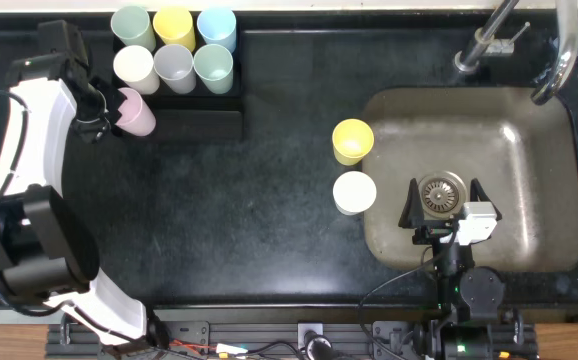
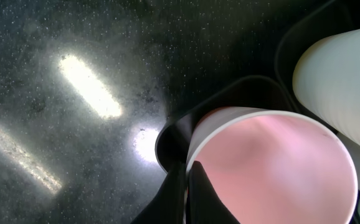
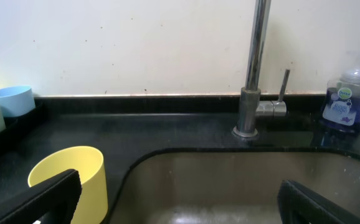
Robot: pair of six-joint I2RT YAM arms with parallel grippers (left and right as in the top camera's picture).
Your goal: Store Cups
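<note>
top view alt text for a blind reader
The left gripper holds a pink cup at a black rack of six cups. A yellow cup and a white cup stand beside the sink, over which the right gripper is open.

Black speckled ctr (image 1: 269,230); steel sink (image 1: 534,120) at right w/ drain (image 1: 441,190), faucet (image 3: 255,62) behind, blue soap btl (image 3: 345,102) nr wall (image 3: 136,43).

The rack (image 1: 204,125) is black, and the cups (image 1: 175,66) in it are pale green, yellow, light blue, cream, pale grey and mint; at the rack's left edge is a pink cup (image 1: 135,112). The worktop (image 1: 269,220) around the rack is black with fine pale speckles. To the right of the rack stand a yellow cup (image 1: 352,141) and a white cup (image 1: 354,192).
</note>
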